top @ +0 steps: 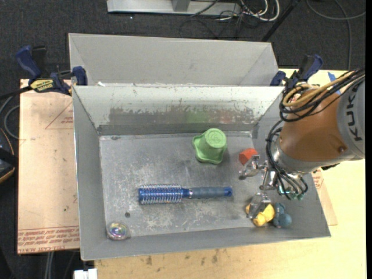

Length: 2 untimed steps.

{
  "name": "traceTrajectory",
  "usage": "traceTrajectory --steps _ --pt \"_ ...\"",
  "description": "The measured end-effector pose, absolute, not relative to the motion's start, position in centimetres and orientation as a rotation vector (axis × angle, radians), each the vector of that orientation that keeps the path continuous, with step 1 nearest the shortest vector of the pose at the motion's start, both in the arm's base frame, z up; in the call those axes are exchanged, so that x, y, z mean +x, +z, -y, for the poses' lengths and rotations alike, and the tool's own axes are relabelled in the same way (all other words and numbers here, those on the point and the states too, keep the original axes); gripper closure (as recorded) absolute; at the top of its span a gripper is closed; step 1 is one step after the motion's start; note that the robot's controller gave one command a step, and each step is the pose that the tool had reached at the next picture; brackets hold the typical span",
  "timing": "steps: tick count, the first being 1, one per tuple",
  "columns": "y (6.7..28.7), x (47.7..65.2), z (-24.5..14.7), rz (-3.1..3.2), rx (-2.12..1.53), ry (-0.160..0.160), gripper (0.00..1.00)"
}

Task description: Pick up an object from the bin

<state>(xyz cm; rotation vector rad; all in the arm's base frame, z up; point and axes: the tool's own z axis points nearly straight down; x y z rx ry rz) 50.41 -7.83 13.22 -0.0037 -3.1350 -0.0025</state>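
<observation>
Scuffed grey metal floors the bin [145, 164]. By its right front corner lies a small yellow toy [264, 215], touching a blue-grey lump [283, 218]. The gripper [261, 197] hangs just above the toy; whether it is apart or together cannot be told. A red piece [249, 154], a green cup [210, 146] and a blue hairbrush [183, 193] lie further left.

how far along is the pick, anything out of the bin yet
Nothing looks lifted out: the green cup, blue hairbrush, red piece and clear ball lie on the bin floor. In hand: the gripper is low in the near right corner, over a yellow and blue toy; a grip on it can't be confirmed. Left: raising a thing clear.
</observation>
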Motion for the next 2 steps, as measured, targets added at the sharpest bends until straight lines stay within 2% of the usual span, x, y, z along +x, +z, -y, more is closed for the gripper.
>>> traceTrajectory --steps 1,2 --pt "7.22 53.87 1.41 3.150 0.041 0.001 0.00" --pt "7.67 54.07 1.53 3.158 0.036 -0.001 1.00"
